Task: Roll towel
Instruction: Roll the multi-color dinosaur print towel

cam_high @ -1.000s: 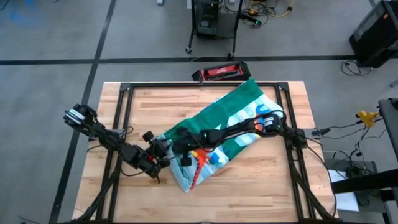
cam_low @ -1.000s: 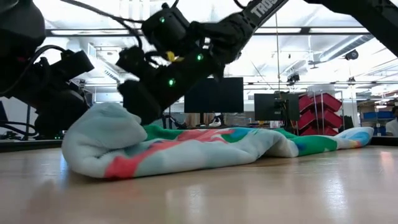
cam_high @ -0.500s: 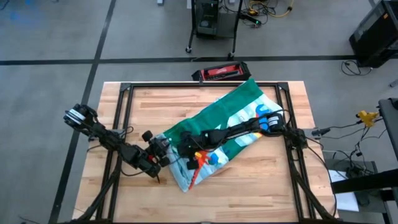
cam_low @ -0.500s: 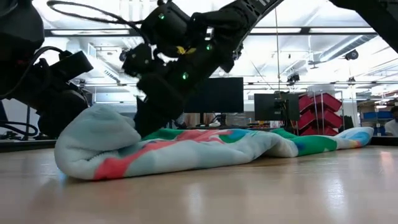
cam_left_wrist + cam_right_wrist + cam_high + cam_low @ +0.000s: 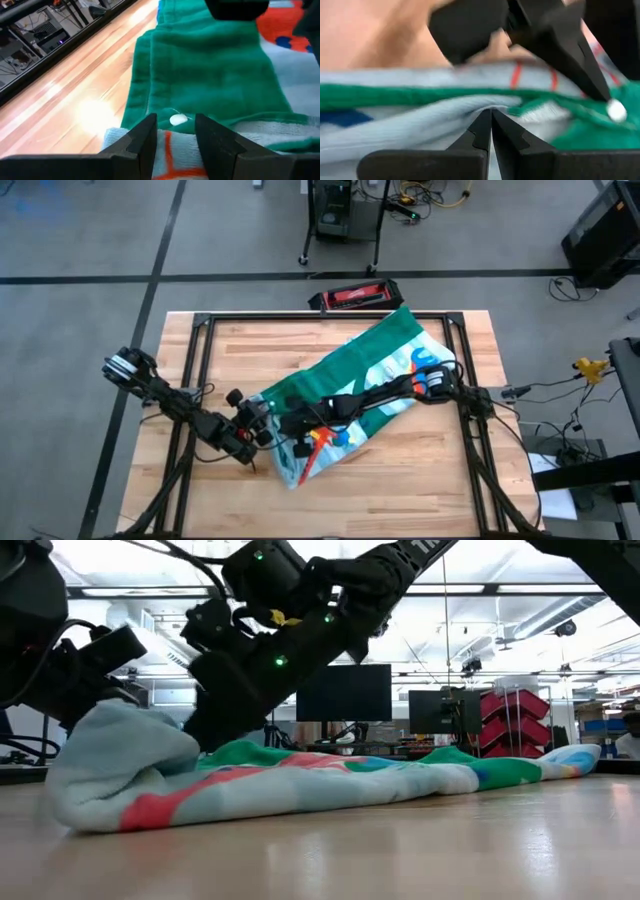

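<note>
Green-bordered towel (image 5: 375,375) lies bunched on the wooden table (image 5: 420,480).

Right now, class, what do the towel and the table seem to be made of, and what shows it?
Towel: soft, matte cloth, probably terry or fleece; it bunches in thick rounded folds and looks fuzzy. Table: wood, seemingly butcher-block strips with a smooth sealed finish; plank seams and grain show, and light glares off it.
</note>
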